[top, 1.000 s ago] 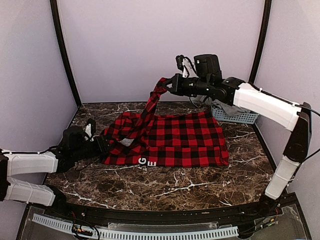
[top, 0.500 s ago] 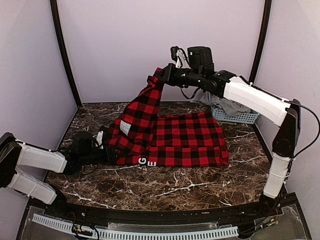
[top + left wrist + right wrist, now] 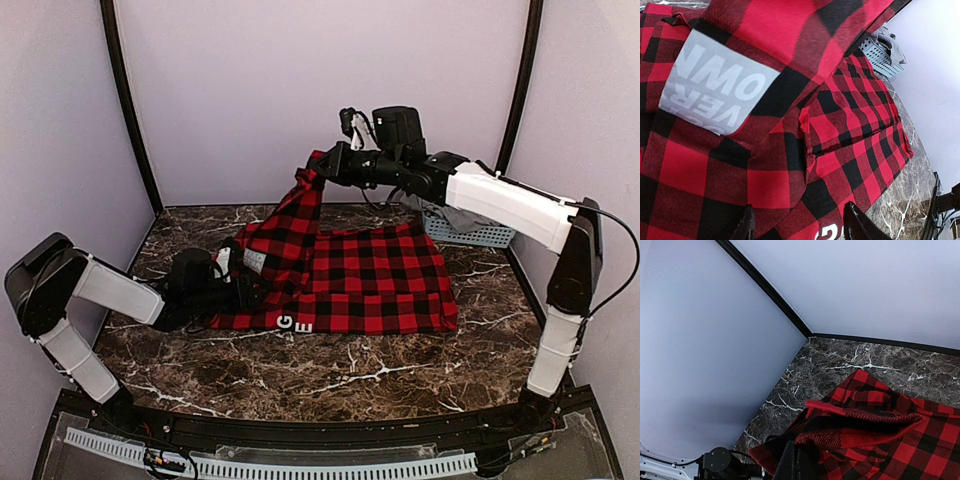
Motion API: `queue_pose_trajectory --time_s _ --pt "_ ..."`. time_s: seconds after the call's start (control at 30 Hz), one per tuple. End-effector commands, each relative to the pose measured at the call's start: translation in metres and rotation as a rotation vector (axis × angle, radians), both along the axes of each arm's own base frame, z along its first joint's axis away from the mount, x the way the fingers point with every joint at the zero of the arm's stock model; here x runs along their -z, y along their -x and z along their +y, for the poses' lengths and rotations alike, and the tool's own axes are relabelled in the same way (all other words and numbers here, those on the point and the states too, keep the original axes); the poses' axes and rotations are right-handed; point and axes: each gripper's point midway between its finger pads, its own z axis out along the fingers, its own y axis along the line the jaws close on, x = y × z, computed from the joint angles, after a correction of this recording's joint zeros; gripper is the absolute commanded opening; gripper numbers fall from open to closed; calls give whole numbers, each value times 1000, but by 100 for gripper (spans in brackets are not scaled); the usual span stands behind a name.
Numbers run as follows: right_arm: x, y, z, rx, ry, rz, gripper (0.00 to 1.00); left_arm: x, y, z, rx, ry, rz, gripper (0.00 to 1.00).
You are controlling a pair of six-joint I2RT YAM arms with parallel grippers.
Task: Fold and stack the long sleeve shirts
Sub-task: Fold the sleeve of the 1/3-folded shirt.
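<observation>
right hand (image 3: 322, 172) pinching shirt (image 3: 370, 280), left hand (image 3: 800, 227) parted

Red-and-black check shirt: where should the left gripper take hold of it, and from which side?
Probably the left edge of the shirt, on the table, near the white letters, coming in low from the left. The right gripper is shut on a raised fold, so the cloth slopes up from that edge; the open left gripper faces it at table level.
</observation>
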Motion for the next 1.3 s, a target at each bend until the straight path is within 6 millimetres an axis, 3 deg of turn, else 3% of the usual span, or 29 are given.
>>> queue_pose_trajectory --time_s 0.0,0.17,0.33,0.4,0.6,0.8,1.27 --pt "-1 15 -8 -27 -34 0 0 -11 -9 2 -40 4 -48 59" --pt "32 35 -21 -22 -19 54 0 -13 4 12 -39 -24 -41 60" --pt "68 58 -40 -8 -2 122 0 -2 29 24 -19 -66 31 60" --pt "94 71 -49 1 22 168 0 -8 35 31 -33 -68 24 61" --pt "144 98 -76 40 68 256 0 -42 32 46 -91 -100 -59 61" --pt "189 120 -96 64 115 333 0 -52 21 48 -107 -161 -83 62" --pt "225 123 -142 180 328 351 0 -36 13 43 -100 -196 -31 62"
